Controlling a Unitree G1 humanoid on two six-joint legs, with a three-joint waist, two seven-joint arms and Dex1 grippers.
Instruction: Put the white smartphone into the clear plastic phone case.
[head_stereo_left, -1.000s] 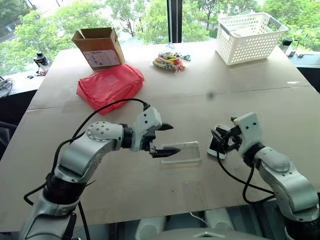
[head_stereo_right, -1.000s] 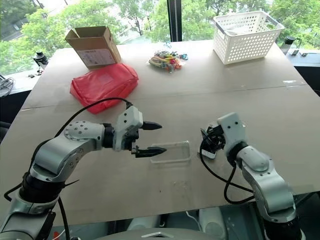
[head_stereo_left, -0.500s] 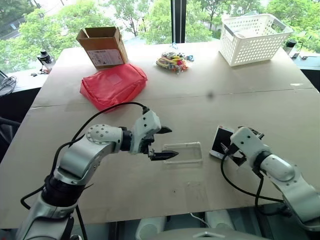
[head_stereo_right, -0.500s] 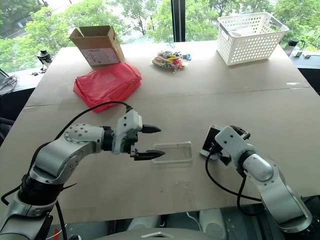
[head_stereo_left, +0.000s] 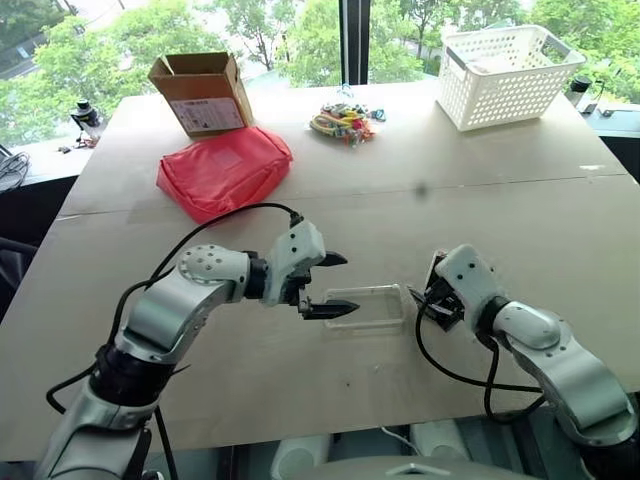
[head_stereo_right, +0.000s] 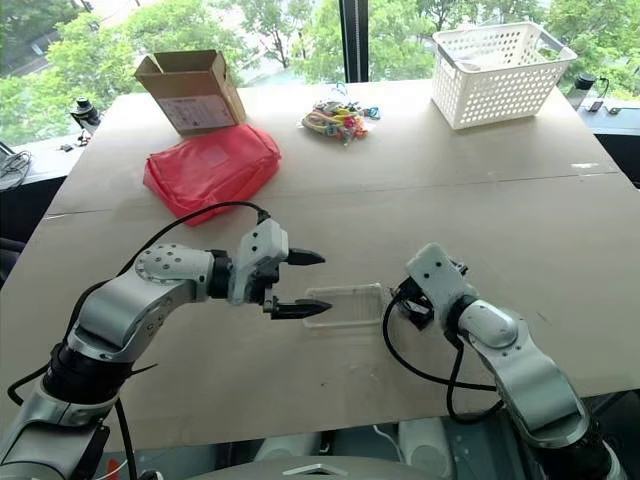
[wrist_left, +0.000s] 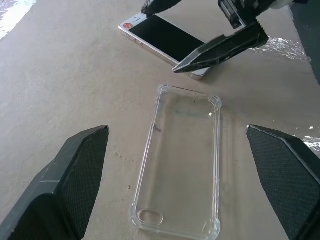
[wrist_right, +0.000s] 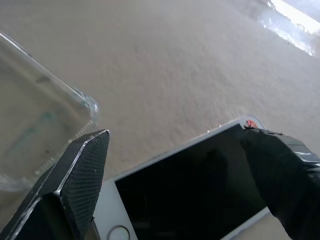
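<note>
Both sets of jaws are sitting wide open and holding nothing: the left gripper (head_stereo_left: 336, 285) is hovering at the clear plastic phone case (wrist_left: 180, 159)'s 9 o'clock end, the right gripper (wrist_left: 200, 35) straddling the white smartphone (wrist_left: 162, 42). Phone's lying flat on the surface (head_stereo_left: 480, 210) just past the case's 3 o'clock end. A red pouch (head_stereo_left: 223, 170), cardboard box (head_stereo_left: 200, 93) and white basket (head_stereo_left: 505, 74) are sitting way off toward 12, nothing's blocking.

No legible text. White label on the cardboard box (head_stereo_left: 203, 93) carries print too small to read; the phone has a small round red sticker.
</note>
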